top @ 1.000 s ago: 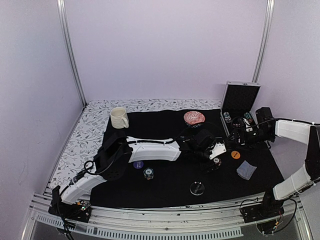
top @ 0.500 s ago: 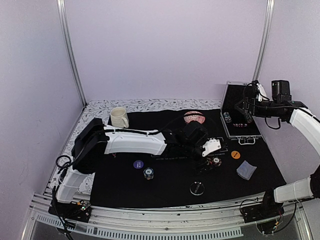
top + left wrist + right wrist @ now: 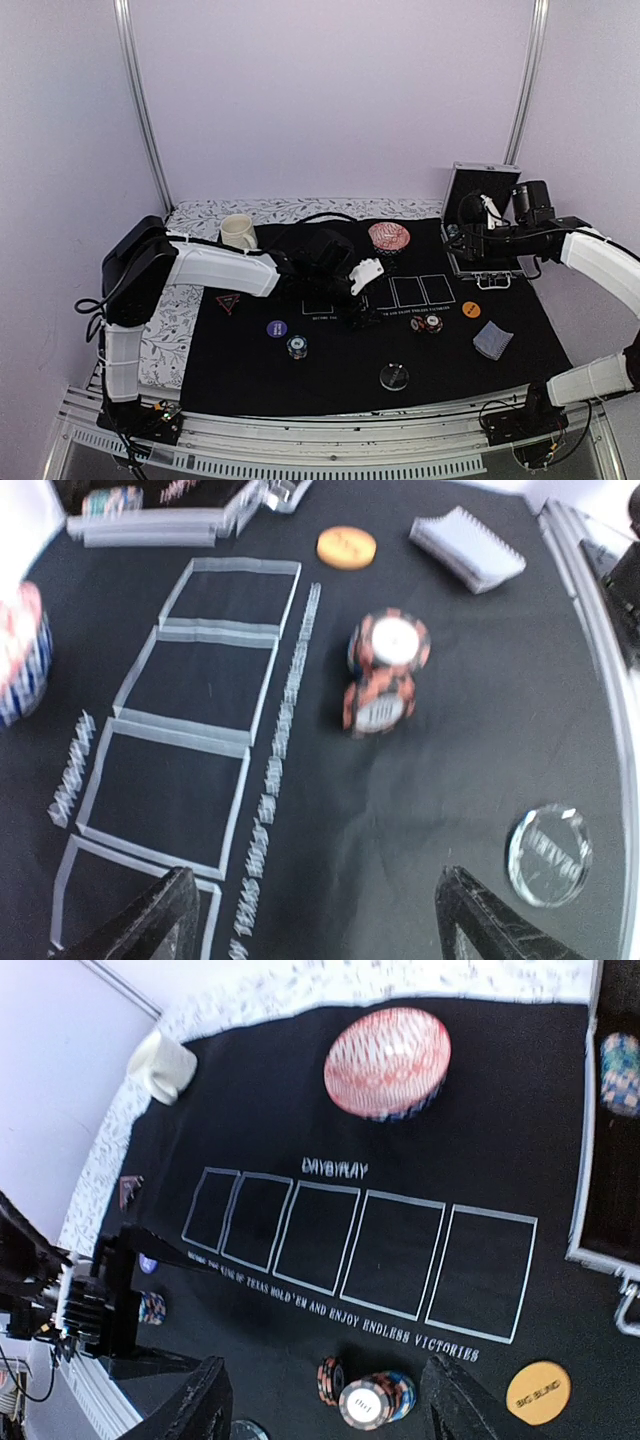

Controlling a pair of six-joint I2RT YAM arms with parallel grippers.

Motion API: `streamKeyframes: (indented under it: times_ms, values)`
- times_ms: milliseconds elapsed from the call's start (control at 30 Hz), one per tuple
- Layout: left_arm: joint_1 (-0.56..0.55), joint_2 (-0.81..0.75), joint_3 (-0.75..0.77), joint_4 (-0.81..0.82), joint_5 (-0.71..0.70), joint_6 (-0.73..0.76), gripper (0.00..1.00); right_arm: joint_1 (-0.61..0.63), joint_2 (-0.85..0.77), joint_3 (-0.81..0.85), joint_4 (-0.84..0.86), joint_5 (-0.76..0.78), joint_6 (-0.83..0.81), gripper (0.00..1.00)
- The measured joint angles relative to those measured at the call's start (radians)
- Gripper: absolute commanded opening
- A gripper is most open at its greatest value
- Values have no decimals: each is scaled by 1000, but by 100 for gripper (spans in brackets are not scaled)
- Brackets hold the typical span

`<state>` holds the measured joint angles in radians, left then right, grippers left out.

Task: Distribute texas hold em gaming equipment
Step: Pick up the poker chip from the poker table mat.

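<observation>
Black felt mat [image 3: 340, 365] carries the set: nearest, a clear disc [image 3: 394, 377], then the card deck [image 3: 492, 340], a striped chip stack [image 3: 296, 346] beside a purple disc [image 3: 277, 328], 2 touching chip stacks [image 3: 427, 323], an orange disc [image 3: 471, 310] and a red-edged triangle [image 3: 227, 302]. Left gripper [image 3: 318, 905] hangs over the printed boxes, jaws wide and empty. Right gripper [image 3: 325, 1400], by the open case [image 3: 482, 215], has jaws apart, holding nothing.

White arms [image 3: 215, 268], black joints [image 3: 135, 270], seemingly black cables [image 3: 92, 305]

Two chip stacks [image 3: 428, 323] touching, centre-right; orange disc [image 3: 471, 310], card deck [image 3: 492, 340] further right; clear disc [image 3: 394, 377] near front; purple disc [image 3: 277, 328], triangle [image 3: 227, 303] left.
</observation>
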<state>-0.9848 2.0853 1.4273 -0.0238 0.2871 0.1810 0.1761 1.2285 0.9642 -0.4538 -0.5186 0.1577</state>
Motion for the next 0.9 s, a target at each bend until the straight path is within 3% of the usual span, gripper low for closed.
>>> streamKeyframes:
  times_ms: [167,367,567,900]
  values:
    - [-8,-49,-123,29,-35,-45,85,176,87,-15,-76,132,19,60]
    - [-10,-164,-172,61,-64,-77,85,313,246,69,-163,256,24,60]
    - [-10,-201,-192,90,-79,-87,85,385,416,175,-249,344,2,60]
    - [-10,-201,-211,85,-86,-89,86,447,575,249,-342,422,-46,50]
